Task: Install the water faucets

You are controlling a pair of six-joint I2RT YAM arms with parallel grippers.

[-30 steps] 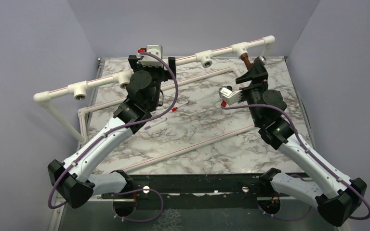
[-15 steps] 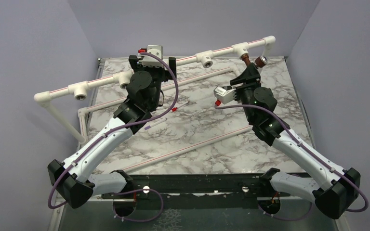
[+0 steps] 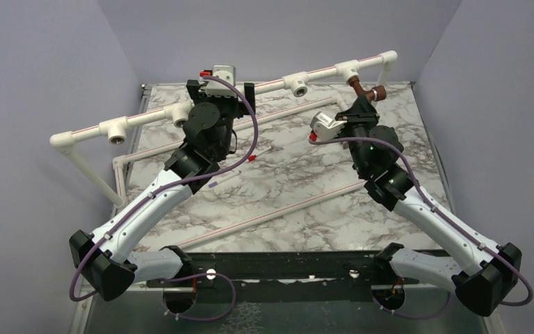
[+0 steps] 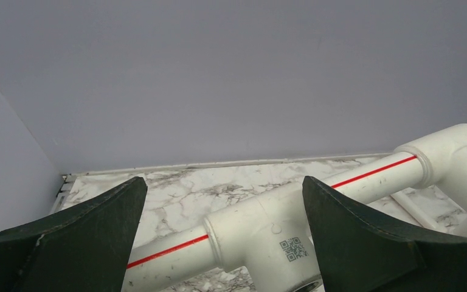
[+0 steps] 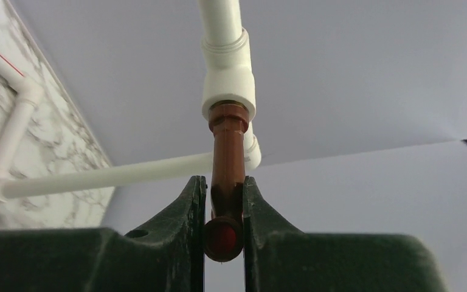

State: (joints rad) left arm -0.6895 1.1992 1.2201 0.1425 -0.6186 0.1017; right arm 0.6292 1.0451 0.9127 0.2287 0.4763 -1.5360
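A copper-coloured water faucet (image 3: 366,90) hangs from a white tee fitting (image 3: 348,69) at the right end of the raised white pipe (image 3: 146,115). My right gripper (image 3: 359,102) is shut on it. In the right wrist view the fingers (image 5: 194,201) clamp the faucet's stem (image 5: 227,152) from both sides, just below the tee (image 5: 228,85). My left gripper (image 3: 220,89) stands open at the middle of the pipe. In the left wrist view another tee (image 4: 267,231) with a printed code lies between its spread fingers (image 4: 91,231), untouched.
Three more open tees (image 3: 116,131) (image 3: 296,84) sit along the raised pipe. Joined white pipes (image 3: 278,209) (image 3: 278,115) lie on the marble table (image 3: 299,160). A small red-tipped piece (image 3: 250,160) lies near the left arm. Walls stand close behind and at both sides.
My right gripper moved slightly left onto the faucet, turned at the wrist, and shut on its stem. The left arm stayed still and open.
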